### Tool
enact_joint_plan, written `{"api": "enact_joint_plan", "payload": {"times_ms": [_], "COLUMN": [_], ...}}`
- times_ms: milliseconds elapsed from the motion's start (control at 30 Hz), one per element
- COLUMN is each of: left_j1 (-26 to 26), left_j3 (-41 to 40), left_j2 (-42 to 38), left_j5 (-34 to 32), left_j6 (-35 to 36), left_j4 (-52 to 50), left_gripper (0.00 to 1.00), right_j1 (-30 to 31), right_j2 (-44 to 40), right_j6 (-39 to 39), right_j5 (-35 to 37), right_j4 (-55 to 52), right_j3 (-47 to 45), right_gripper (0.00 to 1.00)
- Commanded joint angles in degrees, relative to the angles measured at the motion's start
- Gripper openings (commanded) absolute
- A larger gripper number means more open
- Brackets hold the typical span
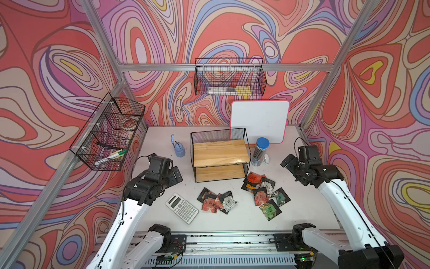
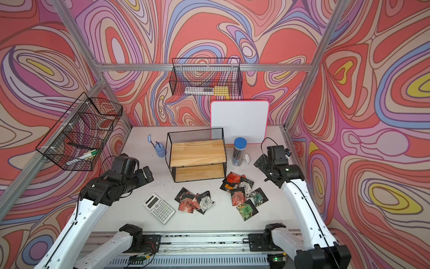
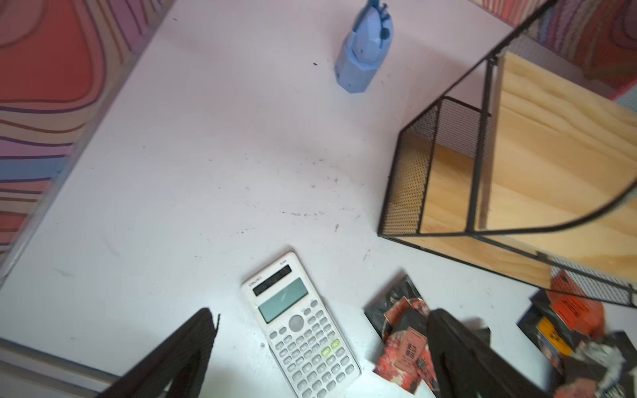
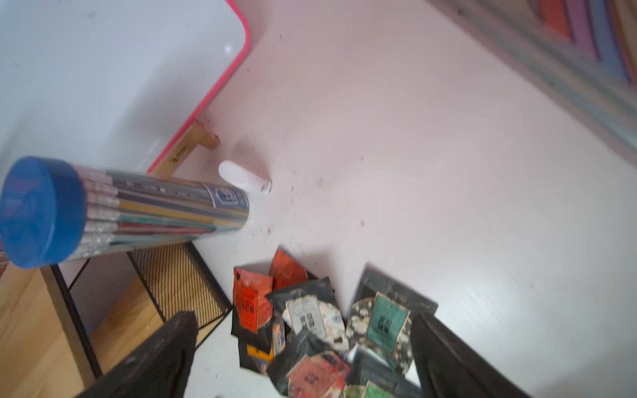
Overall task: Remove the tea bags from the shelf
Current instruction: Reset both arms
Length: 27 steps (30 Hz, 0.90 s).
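Left gripper [image 3: 322, 315] hangs over the white tabletop [image 1: 302, 205] toward its left edge. Its black fingers [image 3: 179, 355] are spread wide and hold nothing. The left wrist view looks past them onto a white pocket calculator [image 1: 182, 208] lying flat near the front edge. The right gripper [image 4: 303, 318] is held toward the right edge, its fingers [image 4: 448, 361] likewise wide apart and empty.

Between the two arms lie the small flat square tea bags [image 1: 216, 202], black-backed with red, orange, green and white labels. All of them in view are on the tabletop, in two loose overlapping heaps. One heap is just right of the calculator. The other is nearer the right edge, and its farthest red sachet lies close to the shelf's front right foot.

Behind the heaps, mid-tabletop, stands the two-tier shelf [image 1: 220, 153] of light wooden boards in a black wire frame with a mesh back; both boards show plain wood.

To its left stands a small pale-blue faceted holder [image 1: 179, 150]. To its right a clear tube of pencils with a blue lid [image 1: 260, 151] stands upright, with a small white capsule-shaped object [image 1: 266, 159] just beside it.

At the back edge a white board with a pink rim [image 1: 259, 121] stands behind the shelf's right corner. A black wire basket [image 1: 109, 132] hangs on the left wall and another wire basket [image 1: 230, 76] on the back wall, each holding some stationery.
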Motion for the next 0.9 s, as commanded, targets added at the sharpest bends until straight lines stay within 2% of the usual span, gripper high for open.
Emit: {"api": "enact_joint_plan", "payload": {"times_ms": [0, 33, 100, 167, 233, 400, 633, 867], "left_j1": [-0.14, -0.14, -0.14, -0.14, 0.02, 2.15, 5.40, 11.28], "left_j3": [-3.85, -5.65, -10.59, -13.50, -15.69, -21.68, -29.29, -39.43], "left_j2": [2.28, 2.88, 3.37, 3.54, 3.81, 5.61, 4.95, 2.02], "left_j5": [-16.66, -17.73, -16.91, -18.45, -20.20, -17.95, -16.12, -6.67], "left_j6": [-2.33, 0.74, 11.97, 16.03, 18.56, 26.42, 32.84, 38.52], "left_j4": [-2.09, 0.23, 9.54, 14.78, 18.81, 32.86, 49.85, 69.28], "left_gripper": [0.99, 0.99, 0.99, 0.99, 0.99, 0.99, 0.99, 0.99], "right_j1": [-0.55, -0.52, -0.50, -0.59, -0.60, -0.75, -1.76, -2.42], "right_j2": [-1.14, -1.89, -2.40, 0.56, 4.31, 10.21, 22.00, 37.19], "right_j6": [-11.84, -16.38, -22.03, -25.71, -29.99, -35.13, -38.95, -42.51], "right_j5": [10.53, 9.86, 12.03, 14.04, 11.92, 11.39, 4.01, -1.95], "right_j4": [19.29, 28.00, 44.63, 49.91, 54.28, 74.45, 96.85, 114.74], "right_j3": [-5.76, -10.50, -20.12, -23.45, -25.40, -34.31, -37.36, -36.69], "right_gripper": [0.98, 0.98, 0.98, 0.98, 0.98, 0.98, 0.98, 0.98]}}
